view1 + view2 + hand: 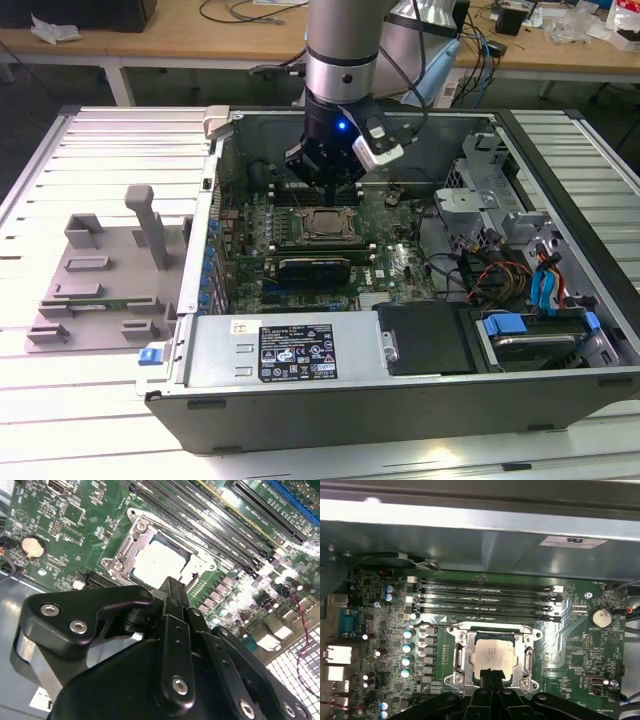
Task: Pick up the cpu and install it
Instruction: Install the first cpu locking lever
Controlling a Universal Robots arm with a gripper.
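The cpu (pixel 492 655) lies flat inside the socket frame (pixel 461 654), silver top up, so the seating step looks done or all but done. The gripper (pixel 492 676) hangs over 1 edge of that frame, its fingers pinched together on nothing. Whether the tips touch the chip cannot be told. Any further move probably calls for a straight, gentle path, since the frame hems the chip on all 4 sides.
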